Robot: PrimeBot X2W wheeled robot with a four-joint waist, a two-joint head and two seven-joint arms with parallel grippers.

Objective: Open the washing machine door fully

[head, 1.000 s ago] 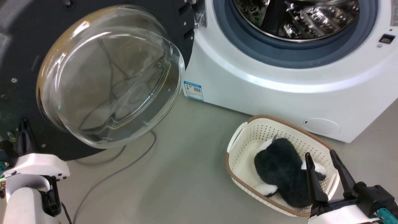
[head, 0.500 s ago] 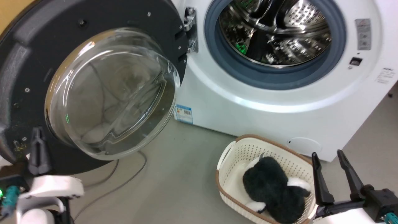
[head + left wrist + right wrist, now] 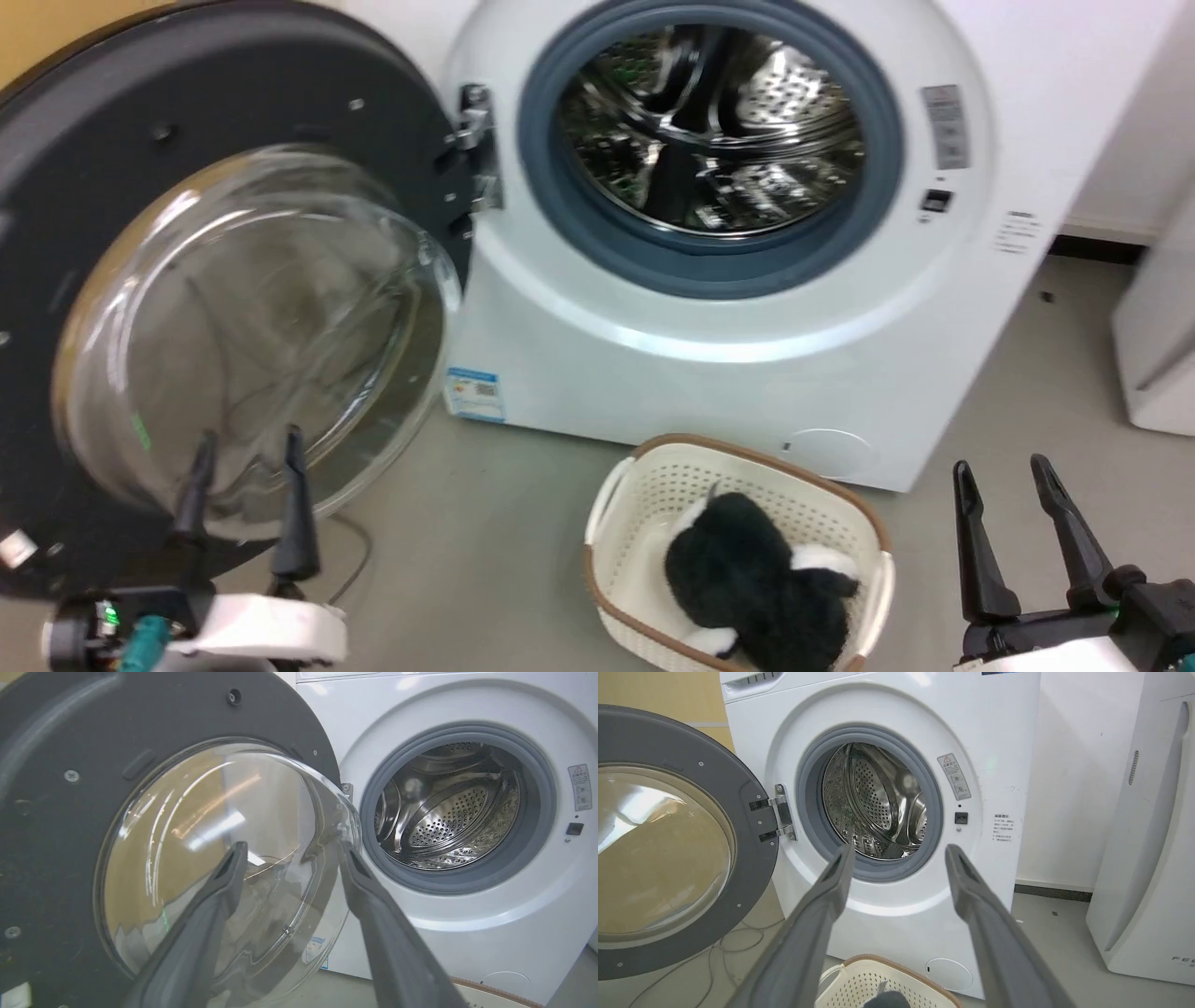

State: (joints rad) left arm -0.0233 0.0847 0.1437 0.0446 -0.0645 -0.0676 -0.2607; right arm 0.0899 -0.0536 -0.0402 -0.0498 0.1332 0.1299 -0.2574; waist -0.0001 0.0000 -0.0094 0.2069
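Observation:
The washing machine door (image 3: 112,168) (image 3: 56,812) (image 3: 747,793), black with a bulging clear glass bowl, stands swung wide to the left on its hinge (image 3: 471,140). The white washing machine (image 3: 700,373) (image 3: 467,933) (image 3: 887,709) shows its steel drum (image 3: 700,140) inside a grey seal. My left gripper (image 3: 247,448) (image 3: 289,851) is open, just in front of the glass bowl's lower part, holding nothing. My right gripper (image 3: 1001,471) (image 3: 899,854) is open at the lower right, empty and apart from the machine.
A cream basket (image 3: 611,495) (image 3: 896,963) holding a black-and-white plush toy (image 3: 747,579) sits on the floor before the machine. A grey cable (image 3: 724,947) lies under the door. Another white appliance (image 3: 1162,345) (image 3: 1143,858) stands at the right.
The head camera has tilted up and turned, showing more of the machine. My left gripper has come rightward from the door's black rim to in front of the glass bowl.

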